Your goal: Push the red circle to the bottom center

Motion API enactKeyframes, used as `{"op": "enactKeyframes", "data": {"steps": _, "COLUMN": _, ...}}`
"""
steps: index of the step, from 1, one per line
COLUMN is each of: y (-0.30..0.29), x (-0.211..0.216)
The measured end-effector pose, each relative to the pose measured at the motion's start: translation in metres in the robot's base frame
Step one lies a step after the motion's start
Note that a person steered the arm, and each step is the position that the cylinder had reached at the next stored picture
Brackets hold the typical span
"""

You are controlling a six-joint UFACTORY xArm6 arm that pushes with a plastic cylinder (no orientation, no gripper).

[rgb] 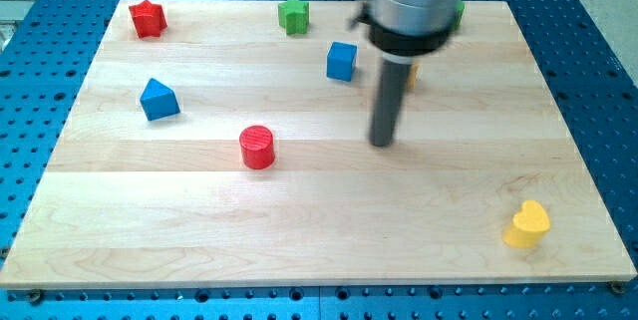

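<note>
Upright, round face up, the red circle (257, 147) sits apart, left of my tip (382, 143); no pincer shows.

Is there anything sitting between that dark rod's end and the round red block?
Nothing. In the camera view, only bare wooden board lies between my tip and the red circle, which sits to the view's left of the tip.

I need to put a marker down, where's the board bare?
Bare: the bottom strip between the red circle and yellow heart, and the view's right edge. Crowded: the top, around the blue cube, green block and my tip.
</note>
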State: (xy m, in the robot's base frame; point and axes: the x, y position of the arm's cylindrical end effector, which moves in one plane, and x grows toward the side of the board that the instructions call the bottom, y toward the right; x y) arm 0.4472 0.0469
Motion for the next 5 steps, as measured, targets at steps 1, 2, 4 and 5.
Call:
{"op": "enactKeyframes", "data": {"steps": 1, "y": -0.007, "x": 0.000}}
{"op": "enactKeyframes", "data": {"steps": 2, "y": -0.007, "x": 0.000}}
{"op": "enactKeyframes", "data": {"steps": 4, "y": -0.128, "x": -0.010}}
{"op": "enactKeyframes", "data": {"steps": 5, "y": -0.154, "x": 0.007}}
